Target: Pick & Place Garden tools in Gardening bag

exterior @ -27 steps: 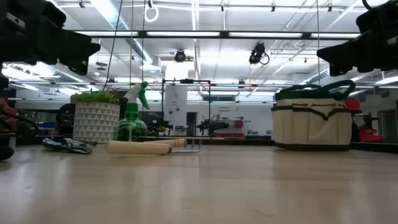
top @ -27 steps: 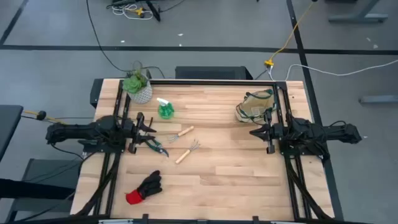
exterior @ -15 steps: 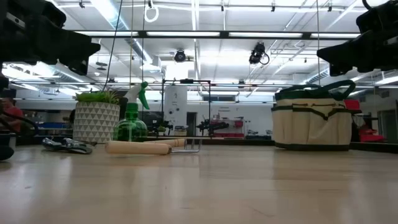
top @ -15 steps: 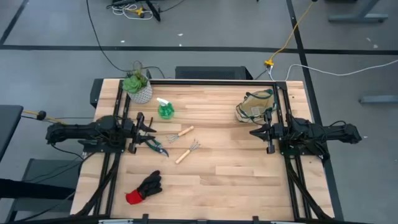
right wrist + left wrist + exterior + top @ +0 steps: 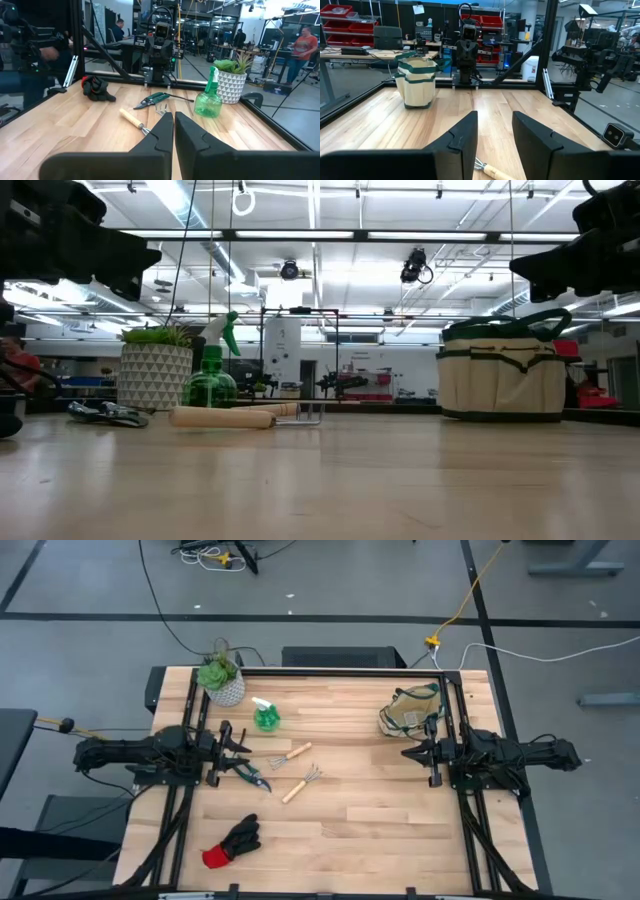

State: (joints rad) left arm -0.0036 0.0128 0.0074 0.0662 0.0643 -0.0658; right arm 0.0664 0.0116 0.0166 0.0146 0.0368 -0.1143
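The garden tools lie on the table's left half: a green spray bottle (image 5: 265, 717) standing upright, two wooden-handled tools (image 5: 292, 754) (image 5: 302, 783), pruning shears (image 5: 250, 774) and a black glove with a red cuff (image 5: 232, 841) near the front edge. The beige gardening bag (image 5: 410, 710) stands at the far right. At the left edge, beside the shears, my left gripper (image 5: 243, 748) hovers level and open, with nothing between its fingers (image 5: 465, 137). My right gripper (image 5: 406, 753) hovers level at the right edge, just in front of the bag, and is shut and empty (image 5: 174, 131).
A leafy plant in a white pot (image 5: 221, 680) stands at the far left corner, behind the spray bottle. Black frame rails (image 5: 190, 720) (image 5: 452, 720) run along both side edges. Bare wood (image 5: 370, 810) lies between the tools and the bag. People (image 5: 302, 45) stand in the room beyond.
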